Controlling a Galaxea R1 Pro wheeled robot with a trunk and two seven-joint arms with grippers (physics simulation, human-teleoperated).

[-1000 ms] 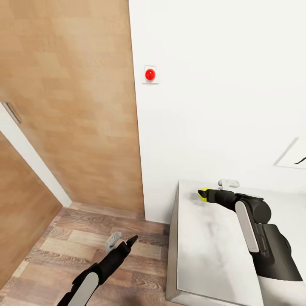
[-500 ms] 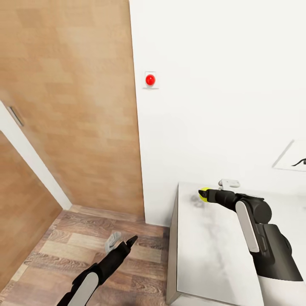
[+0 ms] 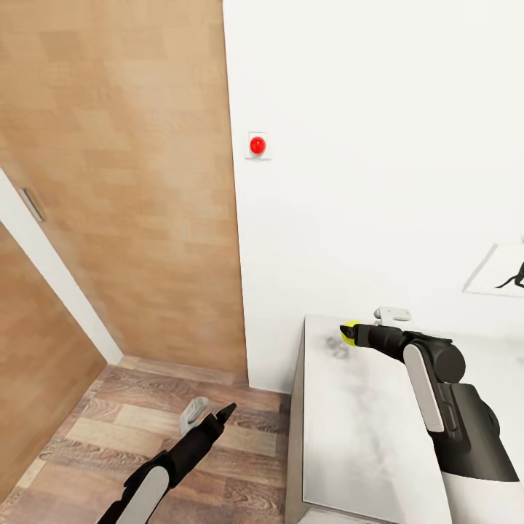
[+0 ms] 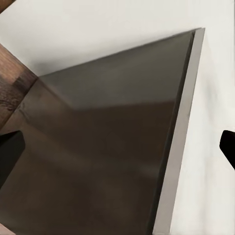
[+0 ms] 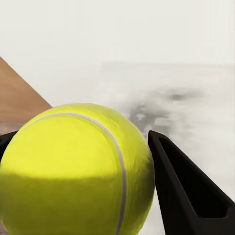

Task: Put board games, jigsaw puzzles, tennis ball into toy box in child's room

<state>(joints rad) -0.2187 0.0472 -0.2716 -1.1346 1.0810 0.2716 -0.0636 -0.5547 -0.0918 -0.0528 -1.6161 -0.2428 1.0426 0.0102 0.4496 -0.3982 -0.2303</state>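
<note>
My right gripper is shut on the tennis ball, holding it just above the far left corner of the table. In the right wrist view the yellow-green ball sits between two dark fingers, with the pale table top behind it. My left gripper hangs open low over the wooden floor, left of the table. Its wrist view looks at the table's dark side panel and pale top edge. The board games, jigsaw puzzles and toy box are out of view.
A white wall with a red button stands behind the table. A small white-grey part of my right arm shows at the table's back edge by the wall. Wooden panelling fills the left, above the wood floor. A picture hangs at the right.
The whole head view has slid downward a little, so the camera has tilted up. Both arms and the ball keep their places.
</note>
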